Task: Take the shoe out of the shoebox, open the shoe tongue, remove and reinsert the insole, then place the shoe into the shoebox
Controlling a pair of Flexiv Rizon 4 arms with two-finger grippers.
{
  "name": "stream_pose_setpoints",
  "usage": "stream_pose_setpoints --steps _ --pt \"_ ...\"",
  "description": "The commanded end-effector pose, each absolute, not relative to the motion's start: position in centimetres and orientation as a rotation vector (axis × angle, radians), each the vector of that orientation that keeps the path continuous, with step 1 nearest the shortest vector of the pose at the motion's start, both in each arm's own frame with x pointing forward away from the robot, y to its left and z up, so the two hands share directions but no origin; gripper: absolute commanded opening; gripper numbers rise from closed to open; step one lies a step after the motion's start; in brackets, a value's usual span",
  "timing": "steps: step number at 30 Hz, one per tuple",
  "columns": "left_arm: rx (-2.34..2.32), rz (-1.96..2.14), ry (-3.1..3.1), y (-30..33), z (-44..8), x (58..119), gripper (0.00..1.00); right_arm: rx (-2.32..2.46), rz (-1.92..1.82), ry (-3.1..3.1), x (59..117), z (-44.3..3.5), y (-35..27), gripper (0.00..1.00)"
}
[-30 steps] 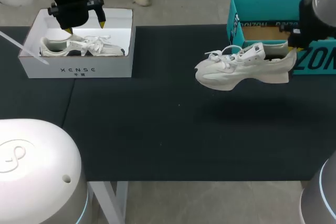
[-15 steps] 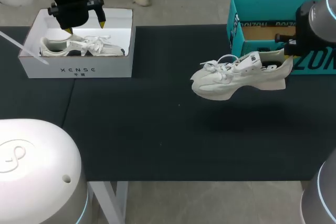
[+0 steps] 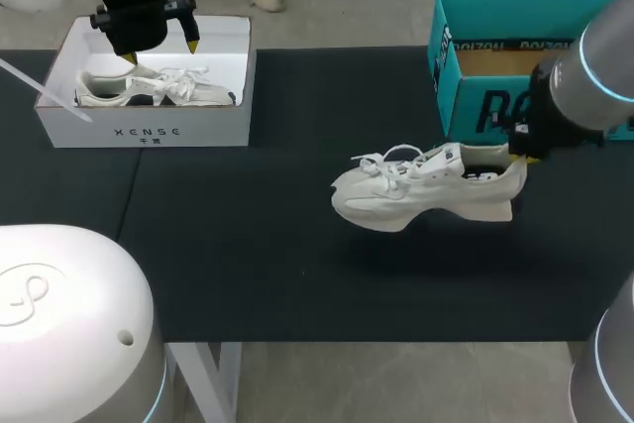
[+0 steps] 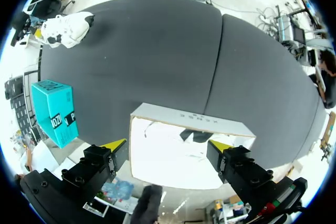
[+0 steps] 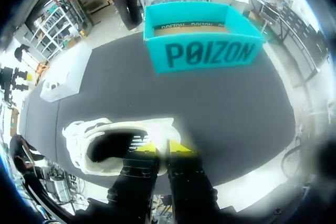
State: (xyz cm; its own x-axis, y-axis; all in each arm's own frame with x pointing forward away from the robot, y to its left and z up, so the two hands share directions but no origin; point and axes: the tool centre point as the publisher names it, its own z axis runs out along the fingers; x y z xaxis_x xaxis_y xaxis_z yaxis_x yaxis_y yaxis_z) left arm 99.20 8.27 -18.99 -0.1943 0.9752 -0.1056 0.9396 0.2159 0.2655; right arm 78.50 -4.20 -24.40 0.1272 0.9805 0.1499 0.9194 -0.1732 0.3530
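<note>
- Shoe is gripped at the heel by the right jaws, at 7 o'clock from the teal shoebox; its dark inside can be made out.
- Left jaws are held apart over a white box.

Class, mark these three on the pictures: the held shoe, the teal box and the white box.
held shoe [image 3: 411, 203], head view, on its side panel near the middle
teal box [image 3: 475, 111], head view, on its printed front wall
white box [image 3: 149, 133], head view, on its front wall
</note>
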Motion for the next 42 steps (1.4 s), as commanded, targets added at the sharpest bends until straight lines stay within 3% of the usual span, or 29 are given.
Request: stream_pose_setpoints --steps 1,20,42 --pt "1.814 0.207 2.241 8.3 -19.0 99.2 1.0 2.272 0.522 1.866 78.5 -26.4 -2.9 0.0" --pt "1.814 0.207 2.241 8.3 -19.0 99.2 1.0 2.354 0.562 1.91 79.8 -31.1 2.6 0.0" --pt "1.814 0.207 2.241 8.3 -19.0 99.2 1.0 2.255 0.542 1.883 79.8 -34.1 3.7 0.0"
